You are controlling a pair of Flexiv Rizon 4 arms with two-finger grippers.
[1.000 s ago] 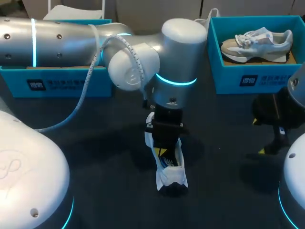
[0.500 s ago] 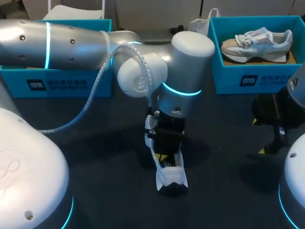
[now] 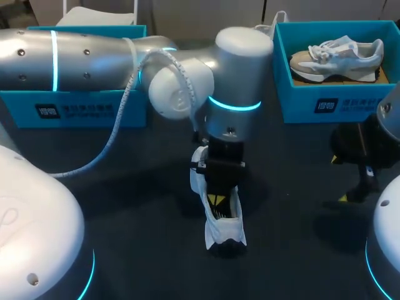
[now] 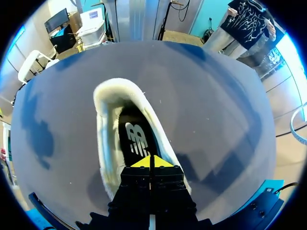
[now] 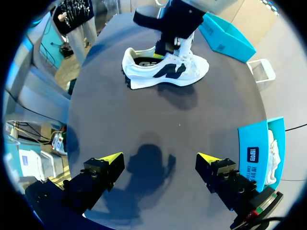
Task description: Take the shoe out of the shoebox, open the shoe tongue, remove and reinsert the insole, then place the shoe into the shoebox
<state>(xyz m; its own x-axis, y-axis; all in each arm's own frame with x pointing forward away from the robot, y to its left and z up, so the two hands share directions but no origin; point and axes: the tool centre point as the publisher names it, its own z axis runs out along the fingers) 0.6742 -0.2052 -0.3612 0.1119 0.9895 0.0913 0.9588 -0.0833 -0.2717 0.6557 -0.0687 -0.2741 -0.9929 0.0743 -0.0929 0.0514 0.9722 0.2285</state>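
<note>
A white shoe with a dark side logo stands on the dark table's middle, heel toward me. My left arm reaches in from the left, and its gripper points down into the shoe's opening. In the left wrist view its yellow tips are pressed together, shut, just over the black insole inside the white collar. Whether anything thin is pinched between them does not show. From the right wrist view the shoe lies side-on with the left gripper at its lace area. My right gripper hangs open and empty, well apart from the shoe.
A teal shoebox at the back right holds a second pale shoe. Another teal shoebox stands at the back left behind my left arm. My right gripper hovers at the table's right side.
The left arm's wrist swung slightly right and lower, then back. Its gripper stayed shut in the shoe's opening. The shoe and the right arm have not moved.
</note>
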